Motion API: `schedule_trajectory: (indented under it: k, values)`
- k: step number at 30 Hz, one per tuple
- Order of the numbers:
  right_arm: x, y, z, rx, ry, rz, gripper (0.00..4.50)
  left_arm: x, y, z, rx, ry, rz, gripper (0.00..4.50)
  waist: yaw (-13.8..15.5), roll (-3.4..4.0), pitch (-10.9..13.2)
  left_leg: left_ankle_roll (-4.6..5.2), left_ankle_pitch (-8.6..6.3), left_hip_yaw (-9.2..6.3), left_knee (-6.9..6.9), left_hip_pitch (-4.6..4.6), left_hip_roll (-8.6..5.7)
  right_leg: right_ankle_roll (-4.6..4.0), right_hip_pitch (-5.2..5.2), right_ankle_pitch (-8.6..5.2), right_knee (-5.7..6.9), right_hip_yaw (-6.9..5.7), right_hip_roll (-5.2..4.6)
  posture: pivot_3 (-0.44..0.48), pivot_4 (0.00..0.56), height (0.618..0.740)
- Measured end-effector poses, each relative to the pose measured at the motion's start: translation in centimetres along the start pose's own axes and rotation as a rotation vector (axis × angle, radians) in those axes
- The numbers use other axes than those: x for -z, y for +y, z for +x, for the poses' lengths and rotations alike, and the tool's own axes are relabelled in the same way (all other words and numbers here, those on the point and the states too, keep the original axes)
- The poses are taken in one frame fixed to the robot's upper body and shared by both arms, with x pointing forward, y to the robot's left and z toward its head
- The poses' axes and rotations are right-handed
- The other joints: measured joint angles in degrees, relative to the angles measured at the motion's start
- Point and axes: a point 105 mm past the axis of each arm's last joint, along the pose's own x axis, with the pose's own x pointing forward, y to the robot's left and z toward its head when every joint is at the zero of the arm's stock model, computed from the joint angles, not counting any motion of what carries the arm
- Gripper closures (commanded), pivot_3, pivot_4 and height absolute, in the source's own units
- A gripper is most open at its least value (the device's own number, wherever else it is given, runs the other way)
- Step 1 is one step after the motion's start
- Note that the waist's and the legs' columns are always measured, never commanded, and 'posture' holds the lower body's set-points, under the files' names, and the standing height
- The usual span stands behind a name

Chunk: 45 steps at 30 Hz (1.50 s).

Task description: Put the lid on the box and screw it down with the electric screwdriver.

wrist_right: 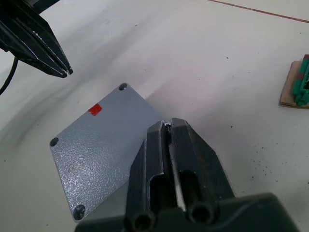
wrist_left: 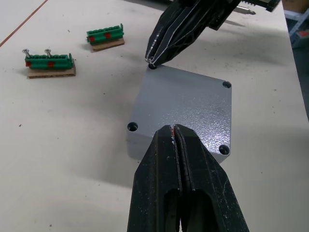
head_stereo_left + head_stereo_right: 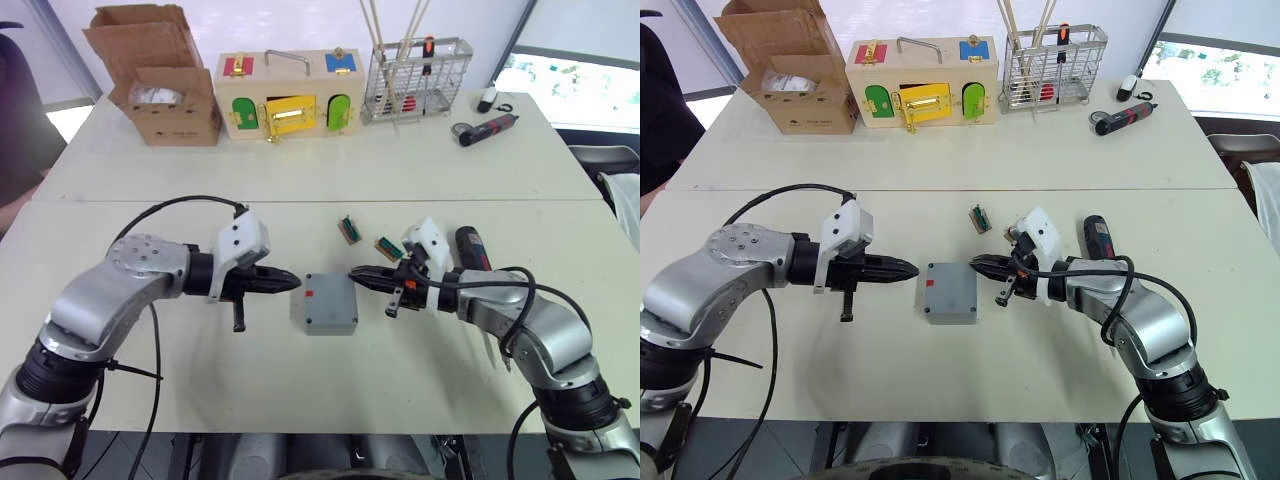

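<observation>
The grey box (image 3: 325,327) stands at the middle of the table with the lid (image 3: 326,299) lying flat on top of it. The lid has a hole at each corner and a small red mark. My left gripper (image 3: 296,280) is shut, its tips at the lid's left edge (image 2: 173,127). My right gripper (image 3: 354,274) is shut too, its tips down at the lid's far right corner hole (image 2: 151,60). The electric screwdriver (image 3: 468,248), black with red markings, lies on the table under my right forearm.
Two green terminal blocks on cardboard bits (image 3: 349,229) (image 3: 388,246) lie just behind the box. At the table's far edge are a cardboard carton (image 3: 160,75), a wooden latch box (image 3: 288,95), a wire basket (image 3: 418,78) and a smaller angled driver (image 3: 487,128).
</observation>
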Motion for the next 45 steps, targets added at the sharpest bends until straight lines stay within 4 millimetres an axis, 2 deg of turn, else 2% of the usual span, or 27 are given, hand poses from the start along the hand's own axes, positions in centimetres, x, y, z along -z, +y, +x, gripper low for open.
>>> schedule_trajectory:
  k: [4, 8, 11, 14, 16, 19, 22, 25, 28, 32, 35, 45]
  values:
    - [0.0, 0.1, 0.0, -0.013, -0.004, 0.005, 1.09, 0.0, 0.0, 0.0, 0.001, -0.001, 0.001, 4.50, 0.00, 0.00, 0.00, 0.00, 0.00, 0.00, 0.00, 0.00, 0.00, 0.00, 0.00, 0.00, 0.00, 0.00, 0.00, 0.000, 0.150, 0.740]
    - [-0.1, 0.1, -0.3, -0.017, -0.003, 0.004, 0.01, -0.1, 0.0, 0.2, 0.007, -0.015, -0.005, 4.50, 0.08, 0.00, 0.00, 0.00, 0.00, 0.00, 0.00, 0.00, 0.00, 0.00, 0.00, 0.00, 0.00, 0.00, -0.01, 0.000, 0.150, 0.740]
    - [-1.1, -1.2, -1.6, 0.025, -0.009, 0.021, 0.01, -0.8, 0.1, 0.6, 0.030, -0.054, -0.010, 4.50, 0.19, 0.00, 0.00, -0.01, 0.01, 0.00, 0.05, -0.02, -0.02, 0.00, 0.01, 0.00, 0.00, -0.01, -0.02, 0.000, 0.150, 0.740]
    - [-4.4, -3.9, -5.0, 0.130, -0.049, 0.022, 0.01, -2.1, 0.2, 0.9, 0.070, -0.085, 0.046, 4.50, 0.20, 0.00, 0.00, -0.02, 0.01, 0.00, 0.04, -0.01, -0.04, 0.00, 0.03, 0.00, 0.00, -0.01, -0.03, 0.000, 0.150, 0.740]
    - [-5.7, -5.4, -7.5, 0.195, -0.042, 0.051, 0.01, -2.0, -0.1, 1.6, 0.125, -0.085, 0.070, 4.50, 0.19, 0.00, 0.00, 0.00, 0.00, 0.00, -0.01, 0.00, -0.03, 0.00, 0.04, 0.00, -0.04, -0.02, -0.03, 0.000, 0.150, 0.740]
    - [-5.0, -7.0, -10.6, 0.279, 0.100, 0.108, 0.01, -1.9, -0.9, 2.9, 0.211, -0.094, 0.097, 4.50, 0.27, 0.00, 0.00, 0.07, -0.04, 0.02, -0.01, -0.03, -0.03, 0.00, 0.04, 0.00, -0.08, -0.02, -0.03, 0.000, 0.150, 0.740]
    - [-2.8, -7.5, -13.5, 0.341, 0.317, 0.222, 0.01, -2.9, -1.6, 3.7, 0.275, -0.125, 0.161, 4.50, 0.17, 0.00, 0.00, 0.08, -0.05, 0.06, 0.01, -0.03, -0.01, 0.00, 0.03, 0.00, -0.08, 0.01, -0.02, 0.000, 0.150, 0.740]
    - [-0.7, -7.7, -15.1, 0.385, 0.451, 0.365, 0.01, -3.6, -2.1, 4.1, 0.298, -0.143, 0.210, 4.50, -0.14, 0.01, 0.00, 0.11, -0.06, 0.13, 0.01, 0.00, 0.04, 0.00, 0.03, 0.00, -0.06, 0.09, 0.04, 0.000, 0.150, 0.740]
    - [1.5, -7.2, -16.1, 0.389, 0.554, 0.539, 0.01, -3.5, -3.3, 4.5, 0.320, -0.147, 0.239, 4.50, -0.08, 0.06, -0.01, 0.18, -0.10, 0.17, 0.00, 0.01, 0.05, 0.00, 0.01, 0.00, -0.04, 0.13, 0.05, 0.000, 0.150, 0.740]
    - [2.6, -7.4, -16.3, 0.374, 0.587, 0.671, 0.01, -3.0, -4.8, 4.6, 0.328, -0.147, 0.228, 4.50, 0.06, 0.06, -0.01, 0.20, -0.11, 0.21, 0.04, 0.01, 0.05, 0.00, 0.01, 0.00, -0.06, 0.15, 0.03, 0.000, 0.150, 0.740]
    - [3.1, -7.4, -16.0, 0.353, 0.619, 0.724, 0.01, -2.4, -5.4, 4.6, 0.318, -0.140, 0.202, 4.50, 0.24, 0.06, -0.01, 0.20, -0.11, 0.20, 0.04, 0.01, 0.04, 0.00, 0.02, 0.00, -0.06, 0.15, 0.02, 0.000, 0.150, 0.740]
    - [5.3, -8.2, -14.7, 0.373, 0.776, 0.763, 0.01, -2.1, -5.2, 5.1, 0.246, -0.148, 0.144, 4.50, 0.14, 0.06, -0.01, 0.20, -0.11, 0.19, 0.03, -0.01, 0.04, 0.00, -0.01, 0.00, -0.09, 0.14, 0.02, 0.000, 0.150, 0.740]
